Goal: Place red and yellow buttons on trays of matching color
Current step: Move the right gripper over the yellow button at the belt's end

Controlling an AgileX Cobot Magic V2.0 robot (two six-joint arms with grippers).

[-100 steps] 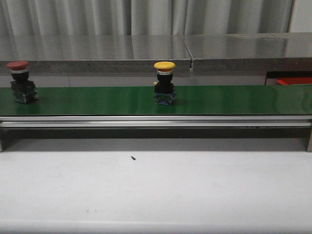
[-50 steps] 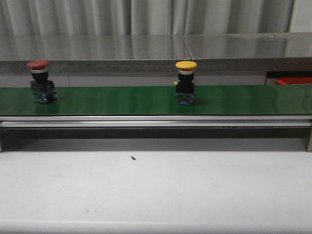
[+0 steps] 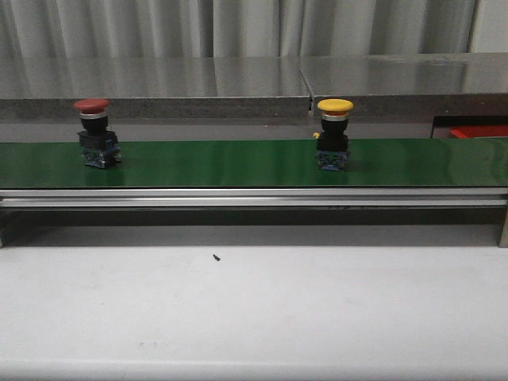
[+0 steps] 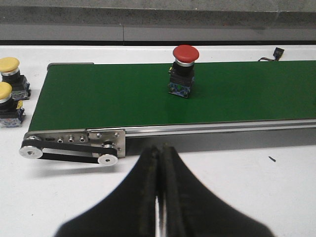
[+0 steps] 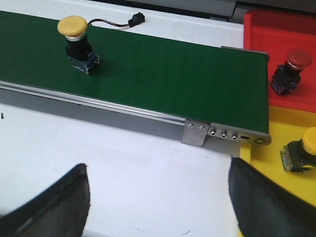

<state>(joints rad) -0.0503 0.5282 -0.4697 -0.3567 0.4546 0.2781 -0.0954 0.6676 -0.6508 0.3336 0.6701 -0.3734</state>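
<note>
A red button (image 3: 93, 131) rides the left part of the green conveyor belt (image 3: 238, 163), and a yellow button (image 3: 334, 133) stands right of the middle. In the left wrist view the red button (image 4: 183, 71) is on the belt, well beyond my left gripper (image 4: 159, 150), which is shut and empty over the white table. In the right wrist view the yellow button (image 5: 76, 43) is far from my open, empty right gripper (image 5: 158, 167). The red tray (image 5: 281, 29) holds a red button (image 5: 291, 69). The yellow tray (image 5: 291, 123) holds a yellow button (image 5: 302, 150).
Two more yellow buttons (image 4: 10, 71) (image 4: 6, 103) sit on the table off the belt's left end. A cable with a black connector (image 5: 134, 19) lies behind the belt. The belt's metal frame (image 3: 254, 197) runs along its near edge. Neither arm shows in the front view.
Both buttons have travelled to the right along the belt, the red one from the far left edge and the yellow one past the middle. My left gripper has moved lower and shut, and my right gripper has opened.
</note>
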